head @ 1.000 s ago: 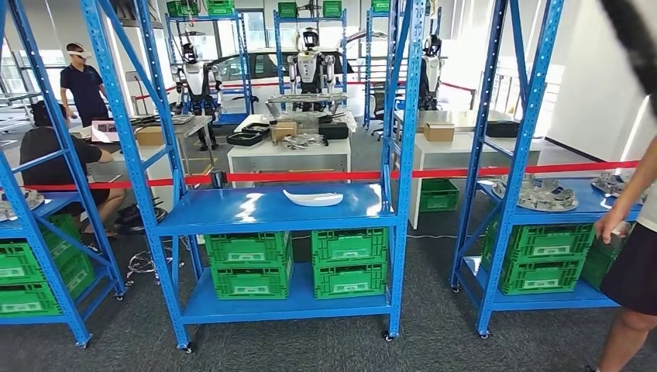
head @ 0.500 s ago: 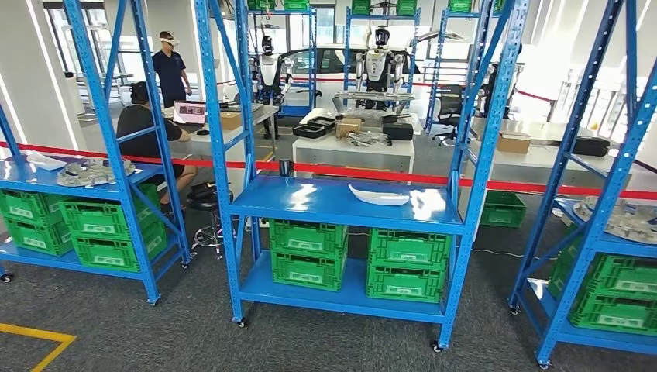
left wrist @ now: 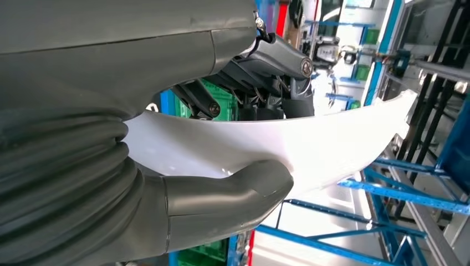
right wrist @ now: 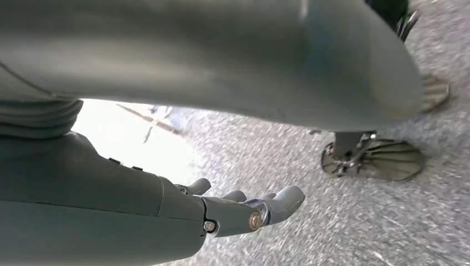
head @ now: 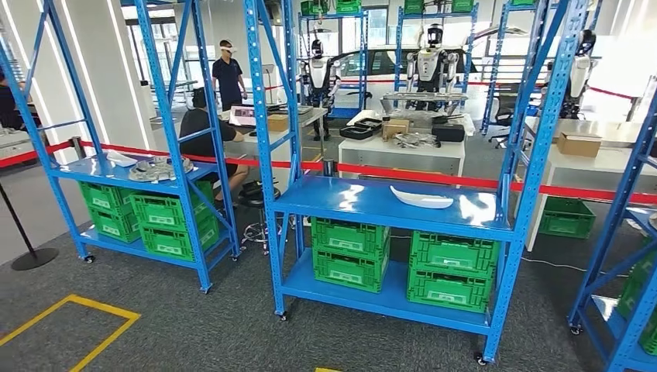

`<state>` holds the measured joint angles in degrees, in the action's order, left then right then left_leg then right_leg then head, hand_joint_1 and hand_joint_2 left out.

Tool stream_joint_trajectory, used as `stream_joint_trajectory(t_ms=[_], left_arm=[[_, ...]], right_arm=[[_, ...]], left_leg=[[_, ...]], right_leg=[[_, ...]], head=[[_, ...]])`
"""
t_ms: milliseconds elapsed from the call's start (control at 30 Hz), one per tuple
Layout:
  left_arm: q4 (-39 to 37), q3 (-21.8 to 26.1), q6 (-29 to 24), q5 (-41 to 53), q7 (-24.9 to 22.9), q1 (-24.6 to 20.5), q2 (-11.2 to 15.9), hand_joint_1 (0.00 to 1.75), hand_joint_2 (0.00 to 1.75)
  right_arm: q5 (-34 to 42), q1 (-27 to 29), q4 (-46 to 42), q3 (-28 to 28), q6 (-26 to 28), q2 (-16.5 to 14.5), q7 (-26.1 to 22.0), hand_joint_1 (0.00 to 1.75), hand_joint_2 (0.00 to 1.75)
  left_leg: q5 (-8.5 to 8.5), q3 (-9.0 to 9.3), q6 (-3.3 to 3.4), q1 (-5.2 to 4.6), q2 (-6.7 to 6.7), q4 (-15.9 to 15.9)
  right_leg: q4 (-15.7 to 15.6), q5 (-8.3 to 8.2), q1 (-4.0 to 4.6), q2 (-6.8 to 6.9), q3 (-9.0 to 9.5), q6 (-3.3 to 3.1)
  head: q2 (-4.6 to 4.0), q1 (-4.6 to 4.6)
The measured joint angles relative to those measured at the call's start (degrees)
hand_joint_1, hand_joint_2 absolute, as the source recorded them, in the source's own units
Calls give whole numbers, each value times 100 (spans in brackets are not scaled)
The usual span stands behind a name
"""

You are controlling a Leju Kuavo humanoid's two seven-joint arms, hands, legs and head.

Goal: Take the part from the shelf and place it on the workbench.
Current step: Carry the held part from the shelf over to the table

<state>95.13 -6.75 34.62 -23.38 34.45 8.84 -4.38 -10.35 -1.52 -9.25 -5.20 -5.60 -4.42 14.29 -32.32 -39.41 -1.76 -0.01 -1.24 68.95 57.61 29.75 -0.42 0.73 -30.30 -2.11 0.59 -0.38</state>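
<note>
On my left wrist feed the left robot hand (left wrist: 244, 138) grips a white part (left wrist: 310, 147): the thick grey thumb (left wrist: 233, 191) presses one face and the darker fingers (left wrist: 277, 83) are folded over the opposite face, so the sheet is clamped between them. The part is a long, thin, curved white panel; its long axis runs away from the wrist and tapers to a point that sticks out well past the fingertips, toward blue shelf (left wrist: 399, 194) framing behind it. I cannot tell from this turned view which way that tip points in the room.

On the right wrist feed the right robot hand (right wrist: 238, 213) holds nothing. Its fingers (right wrist: 282, 200) are stretched out, slightly apart, above grey carpet (right wrist: 310, 221); the picture is blurred.

From the head camera I see a blue shelf unit (head: 387, 209) ahead, and a second white curved part (head: 422, 198) lies flat on its middle deck, long axis across the deck, narrow tip toward the left. Green crates (head: 349, 252) fill the level below; they carry white labels whose text is too small for me to read. A red barrier tape (head: 434, 174) runs behind the shelf, and beyond it stands a white table (head: 411, 151) with boxes on it. A seated person (head: 203, 136) and a standing person (head: 229, 74) are at a desk further back on the left.
</note>
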Motion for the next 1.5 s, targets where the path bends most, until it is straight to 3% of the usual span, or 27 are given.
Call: stream_joint_trajectory(t_ms=[67, 100, 167, 233, 267, 333, 367, 433, 500, 567, 600, 667, 733, 800, 833, 867, 900, 1000, 1067, 1100, 1167, 1233, 1267, 1300, 1367, 1433, 1500], left_arm=[[-24, 0, 0, -1, -6, 3, -2, 175, 175], [-34, 0, 0, -2, -9, 5, -2, 175, 175], [-43, 0, 0, -3, -11, 3, -2, 175, 175], [-44, -2, 0, -6, -12, -6, -7, 175, 175], [-44, -3, 0, -8, -11, -9, -10, 175, 175], [-44, -4, 0, -9, -10, -1, -15, 175, 175], [-41, -4, 1, -10, -10, 4, -18, 175, 175], [-33, -4, 4, -15, -15, -8, -32, 175, 175], [-29, -8, 12, -22, -28, -24, -54, 175, 175], [-29, -11, 21, -26, -48, -18, -67, 175, 175], [-29, -11, 28, -26, -61, -11, -68, 175, 175], [-29, -11, 46, -28, -86, 2, -69, 175, 175], [-29, -11, 59, -34, -99, 6, -69, 175, 175], [-30, -12, 65, -40, -95, 11, -68, 175, 175], [-31, -13, 68, -43, -93, 13, -63, 175, 175], [-36, -13, 77, -54, -98, 13, -54, 175, 175], [-47, -15, 94, -76, -119, -3, -42, 175, 175], [-156, -62, 172, -166, -235, -181, -7, 175, 175], [-260, -100, 196, -194, -268, -281, 17, 175, 175], [-302, -108, 198, -204, -266, -297, 32, 175, 175], [-350, -107, 196, -222, -228, -301, 69, 175, 175], [-361, -91, 191, -231, -158, -304, 100, 175, 175], [-360, -70, 185, -231, -111, -301, 110, 175, 175], [-357, -37, 179, -231, -64, -284, 123, 175, 175], [-333, 58, 168, -209, 29, -193, 157, 175, 175], [-292, 145, 166, -152, 107, -72, 184, 175, 175], [-266, 187, 167, -96, 162, 7, 190, 175, 175]], right_arm=[[-8, 23, 1, -14, 0, 0, 3, 0, 0], [-10, 26, 1, -20, 0, 0, 3, 0, 0], [-10, 22, -1, -25, 0, 0, 3, 0, 0], [-10, 19, -1, -27, 0, 1, 3, 0, 0], [-11, 17, -1, -28, 0, 1, 3, 0, 0], [-13, 6, -2, -29, 0, 1, 3, 0, 0], [-16, -2, -3, -29, 0, 1, 3, 0, 0], [-25, -9, -5, -29, -3, 1, -3, 0, 0], [-37, 9, -6, -29, -5, 0, -10, 0, 0], [-48, 34, -6, -29, -5, 0, -3, 0, 0], [-51, 39, -6, -29, -3, 0, 2, 0, 0], [-56, 37, -6, -29, 5, 0, 5, 0, 0], [-52, 33, -5, -29, 18, -2, -3, 0, 0], [-40, 34, -4, -31, 30, -5, -17, 0, 0], [-21, 32, -4, -36, 38, -7, -11, 0, 0], [13, 27, -5, -47, 50, -9, 0, 0, 0], [65, 21, -5, -67, 69, -13, 12, 0, 0], [230, 32, -6, -187, 148, -43, 13, 0, 0], [258, 50, -6, -265, 173, -81, 11, 0, 0], [247, 53, -6, -286, 173, -101, 11, 0, 0], [202, 51, -6, -299, 151, -150, 11, 0, 0], [135, 50, -6, -300, 116, -186, 11, 0, 0], [94, 49, -6, -300, 93, -194, 10, 0, 0], [53, 48, -6, -300, 71, -198, 10, 0, 0], [-24, 41, -6, -297, 28, -200, 11, 0, 0], [-72, 32, -7, -289, 7, -200, 7, 0, 0], [-92, 35, -7, -275, 0, -199, -1, 0, 0]], left_leg=[[-187, -181, -49, 34, 69, 507], [-129, -127, -63, 48, 93, 473], [183, 280, -66, 63, 247, -186], [378, 667, -11, 27, 485, -862], [401, 742, 28, 8, 550, -1017], [413, 705, 112, -13, 449, -1050], [428, 695, 147, -10, 387, -1065], [475, 685, 225, 13, 260, -1101], [508, 661, 275, 23, 125, -1106], [526, 629, 289, 17, -40, -1093], [533, 616, 286, 18, -128, -1080], [540, 599, 262, 25, -303, -1041], [541, 562, 202, 19, -453, -991], [568, 509, 115, 17, -576, -979], [593, 482, 69, 26, -637, -994], [607, 457, 33, 36, -630, -996], [577, 419, 5, 32, -519, -948], [113, 72, -56, 21, -5, -198], [-172, -195, -87, 34, 80, 451], [-174, -211, -90, 37, 90, 553], [95, 87, -68, 31, 153, 102], [344, 522, 3, -15, 419, -680], [399, 641, 46, -42, 519, -926], [399, 674, 85, -68, 564, -1031], [425, 668, 154, -74, 431, -1064], [466, 698, 216, -41, 298, -1111], [497, 702, 253, -11, 149, -1132]], right_leg=[[7, 0, 4, 166, -16, -2], [11, 2, 2, 247, -18, 1], [22, 16, 0, 395, -4, 22], [44, 42, 24, 514, 11, 76], [52, 50, 38, 567, 15, 106], [50, 51, 45, 675, 25, 166], [66, 73, 32, 652, 29, 203], [331, 271, 3, 375, -69, 269], [1016, 641, -11, 47, -382, 294], [1624, 839, -13, -35, -682, 297], [1656, 778, -16, -45, -708, 294], [1093, 399, -39, -127, -451, 285], [403, 144, -74, -365, -136, 274], [190, 122, -71, -465, -60, 238], [183, 98, -59, -399, -68, 200], [170, 75, -56, -333, -68, 155], [150, 51, -54, -269, -68, 107], [115, 13, -38, -23, -80, 12], [122, 14, -17, 151, -100, 0], [126, 15, -11, 232, -106, -2], [135, 22, -2, 376, -105, -1], [145, 39, 16, 503, -92, 20], [148, 48, 27, 557, -86, 41], [144, 55, 34, 613, -76, 67], [129, 71, 34, 712, -50, 127], [256, 186, 16, 507, -72, 193], [841, 529, -4, 118, -314, 236]], head=[[0, -3], [0, -4], [0, -6], [0, -5], [0, -2], [0, 6], [0, 8], [0, 17], [0, 30], [0, 36], [0, 37], [0, 39], [0, 39], [0, 35], [0, 33], [0, 31], [0, 22], [0, -7], [0, -8], [0, -9], [0, -10], [0, -12], [0, -11], [0, -9], [0, -5], [0, -3], [0, 10]])
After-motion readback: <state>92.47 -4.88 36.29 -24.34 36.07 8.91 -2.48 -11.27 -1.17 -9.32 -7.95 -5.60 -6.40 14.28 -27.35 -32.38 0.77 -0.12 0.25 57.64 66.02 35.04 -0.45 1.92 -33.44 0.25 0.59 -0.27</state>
